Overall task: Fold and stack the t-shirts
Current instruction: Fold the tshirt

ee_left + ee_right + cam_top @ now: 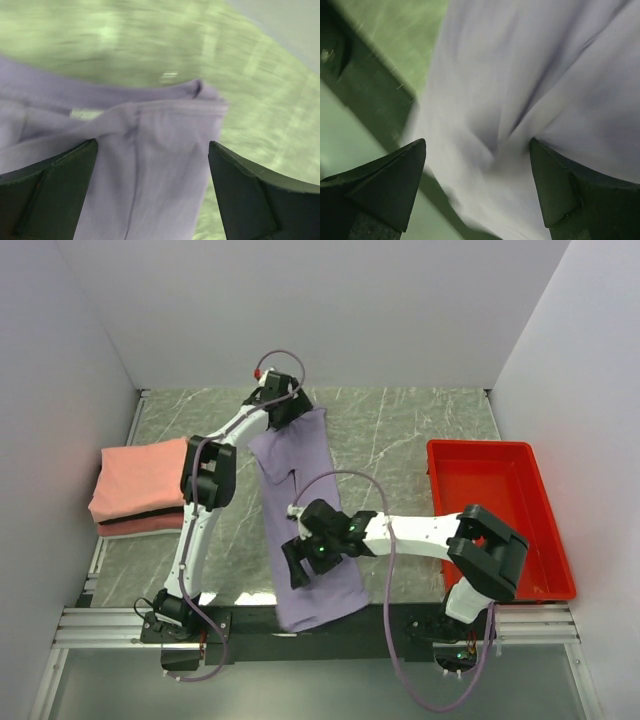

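Observation:
A pale lavender t-shirt (300, 455) lies as a long narrow strip down the middle of the table, and its near end drapes over the front edge. My left gripper (289, 411) hovers open over its far end; in the left wrist view the shirt (165, 125) and its hem run between the wide-apart fingers of that gripper (152, 145). My right gripper (298, 574) is open over the near part of the strip, with wrinkled cloth (520, 60) under its spread jaws (477, 142). Neither gripper pinches the fabric. Folded salmon-pink and darker red t-shirts (140, 485) are stacked at the left.
A red plastic tray (545, 530) stands at the right side of the table, beside the right arm's elbow. White walls enclose the back and both sides. A black and metal rail (120, 625) runs along the front edge by the arm bases.

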`<move>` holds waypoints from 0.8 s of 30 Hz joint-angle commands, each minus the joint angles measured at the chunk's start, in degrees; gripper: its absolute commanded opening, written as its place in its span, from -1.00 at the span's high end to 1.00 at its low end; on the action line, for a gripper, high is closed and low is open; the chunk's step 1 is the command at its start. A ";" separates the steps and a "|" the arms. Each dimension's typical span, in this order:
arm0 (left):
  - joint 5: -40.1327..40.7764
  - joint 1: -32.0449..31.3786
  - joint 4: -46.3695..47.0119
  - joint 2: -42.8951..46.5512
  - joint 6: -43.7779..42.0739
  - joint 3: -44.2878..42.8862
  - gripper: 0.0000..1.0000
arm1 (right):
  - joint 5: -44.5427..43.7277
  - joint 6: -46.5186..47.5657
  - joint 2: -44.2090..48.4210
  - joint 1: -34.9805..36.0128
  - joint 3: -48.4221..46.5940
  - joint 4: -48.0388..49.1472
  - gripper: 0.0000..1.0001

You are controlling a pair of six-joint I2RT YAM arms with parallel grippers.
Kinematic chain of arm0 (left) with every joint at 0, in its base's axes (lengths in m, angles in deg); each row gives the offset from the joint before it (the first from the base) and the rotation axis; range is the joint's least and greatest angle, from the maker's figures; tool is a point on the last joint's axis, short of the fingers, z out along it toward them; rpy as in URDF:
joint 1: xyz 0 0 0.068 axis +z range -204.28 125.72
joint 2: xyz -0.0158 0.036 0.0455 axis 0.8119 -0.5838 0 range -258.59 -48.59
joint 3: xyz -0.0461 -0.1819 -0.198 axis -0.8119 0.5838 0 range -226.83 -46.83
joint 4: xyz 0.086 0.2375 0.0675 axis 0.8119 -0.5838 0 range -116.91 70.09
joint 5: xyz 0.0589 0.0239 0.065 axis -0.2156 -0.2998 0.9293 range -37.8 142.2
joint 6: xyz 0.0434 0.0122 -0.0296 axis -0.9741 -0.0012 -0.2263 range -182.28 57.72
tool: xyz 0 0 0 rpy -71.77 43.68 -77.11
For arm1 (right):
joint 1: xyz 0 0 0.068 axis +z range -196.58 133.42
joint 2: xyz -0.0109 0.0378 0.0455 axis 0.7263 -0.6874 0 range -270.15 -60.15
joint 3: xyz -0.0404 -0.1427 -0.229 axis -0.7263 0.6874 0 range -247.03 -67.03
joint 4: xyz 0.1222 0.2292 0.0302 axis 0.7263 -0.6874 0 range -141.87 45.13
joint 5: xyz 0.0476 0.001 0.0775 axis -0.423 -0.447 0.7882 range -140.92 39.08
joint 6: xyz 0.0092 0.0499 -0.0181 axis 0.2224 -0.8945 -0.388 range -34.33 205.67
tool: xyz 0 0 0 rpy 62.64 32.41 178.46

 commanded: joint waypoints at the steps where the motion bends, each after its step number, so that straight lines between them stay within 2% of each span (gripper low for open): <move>1: -11.42 -0.95 11.80 -4.74 -1.58 -1.91 -0.99 | 5.56 0.25 -1.22 2.65 -6.09 -4.03 -0.81; 5: -13.55 -1.65 12.17 -8.69 -1.31 -8.49 -0.99 | -0.58 1.58 0.18 2.56 -9.72 -6.94 -0.81; 9: -10.39 -2.09 12.33 -8.53 -2.01 -8.51 -0.99 | -4.11 0.97 4.83 2.30 -9.46 -7.21 -0.82; 17: 5.68 -1.31 7.86 -13.35 0.97 -16.23 -0.99 | -3.24 3.15 8.97 1.95 -5.42 -6.59 -0.80; 20: 4.47 0.36 8.82 -13.62 3.95 -16.06 -0.99 | -4.28 6.32 10.38 2.56 -2.78 -6.76 -0.79; 24: 4.21 2.30 7.85 -13.45 6.94 -17.82 -0.99 | -9.47 4.49 12.13 2.56 -0.33 -8.70 -0.79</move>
